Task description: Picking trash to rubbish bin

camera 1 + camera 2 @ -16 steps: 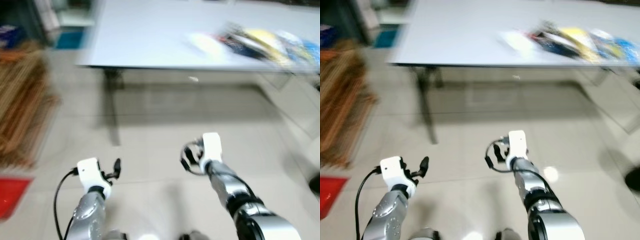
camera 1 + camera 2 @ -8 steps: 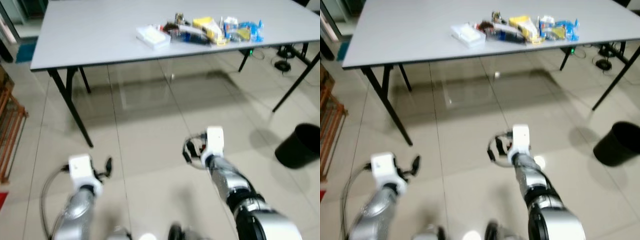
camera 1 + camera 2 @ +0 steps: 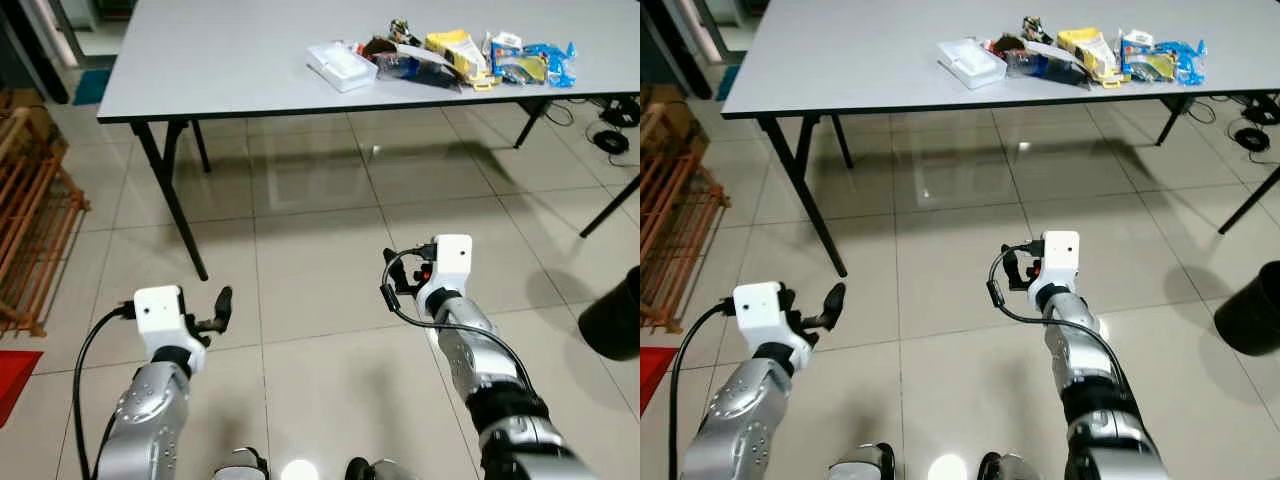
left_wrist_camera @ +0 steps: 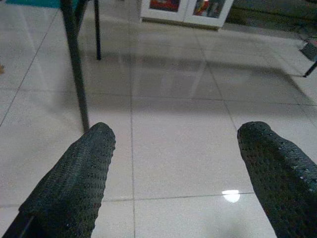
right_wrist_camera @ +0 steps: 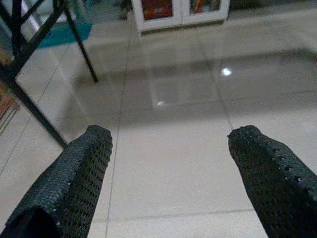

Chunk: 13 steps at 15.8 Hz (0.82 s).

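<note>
Two pincers hang over bare floor (image 3: 320, 260) tiles, short of the bench (image 3: 240, 60) and well apart from it. The left pincer (image 4: 173, 173) is spread wide, its black fingers (image 4: 74, 183) holding nothing, and a dark bench leg stands on the tiles ahead of it. The right pincer (image 5: 168, 173) is likewise spread and empty, its fingers (image 5: 74, 183) pointing at glossy tiles with a slanted bench leg off to one side.

Trash (image 3: 470, 55) lies in a loose heap on the bench top, toward the bench's near edge, right of its middle: a yellow wrapper (image 3: 455, 48), blue packets (image 3: 545, 62) at the right end of the heap, and dark crumpled bits left of the wrapper. A white box (image 3: 342, 66) sits just beside the heap, on the side nearer the bench's middle. The rest of the grey top is bare.

Right of the bench and nearer the robot, a black bin (image 3: 1252, 310) stands on the floor, cut by the picture's edge. Left of the bench stands a wooden rack (image 3: 30, 210), with a red mat (image 3: 15, 380) on the floor nearer the robot. Cables (image 3: 610, 135) lie on the floor under the bench's right end.
</note>
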Available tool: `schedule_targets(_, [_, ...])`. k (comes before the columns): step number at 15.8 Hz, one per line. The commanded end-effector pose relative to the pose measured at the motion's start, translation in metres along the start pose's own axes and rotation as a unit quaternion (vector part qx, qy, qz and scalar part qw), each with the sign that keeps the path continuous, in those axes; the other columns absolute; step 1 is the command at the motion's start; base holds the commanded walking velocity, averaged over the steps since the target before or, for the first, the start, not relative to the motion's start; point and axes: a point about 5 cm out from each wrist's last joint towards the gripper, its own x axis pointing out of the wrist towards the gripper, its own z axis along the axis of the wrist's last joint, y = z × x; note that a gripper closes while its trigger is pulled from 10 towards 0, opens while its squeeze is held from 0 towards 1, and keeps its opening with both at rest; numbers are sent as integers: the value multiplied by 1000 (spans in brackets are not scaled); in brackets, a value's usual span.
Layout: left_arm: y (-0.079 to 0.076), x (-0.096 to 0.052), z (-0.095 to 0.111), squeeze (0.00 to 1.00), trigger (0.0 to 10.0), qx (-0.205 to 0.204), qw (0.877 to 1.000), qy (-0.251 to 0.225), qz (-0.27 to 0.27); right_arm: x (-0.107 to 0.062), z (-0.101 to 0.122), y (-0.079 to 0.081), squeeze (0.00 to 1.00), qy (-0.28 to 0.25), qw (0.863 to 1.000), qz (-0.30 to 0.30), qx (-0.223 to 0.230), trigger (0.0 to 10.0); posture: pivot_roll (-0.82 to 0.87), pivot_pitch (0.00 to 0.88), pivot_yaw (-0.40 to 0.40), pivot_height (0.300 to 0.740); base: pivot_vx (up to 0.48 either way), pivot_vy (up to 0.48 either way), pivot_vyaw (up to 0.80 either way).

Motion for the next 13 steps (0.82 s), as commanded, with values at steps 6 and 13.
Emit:
schedule_targets(6, [7, -32, 2, 0, 10000, 27, 999, -9, 20, -37, 20, -18, 0, -6, 999, -15, -32, 10000, 26, 87, 11, 740, 0, 0, 0])
schedule_targets(13, [11, -33, 0, 0, 10000, 37, 999, -18, 27, -49, 22, -8, 0, -3, 999, -27, -27, 10000, 18, 55, -16, 740, 0, 0, 0])
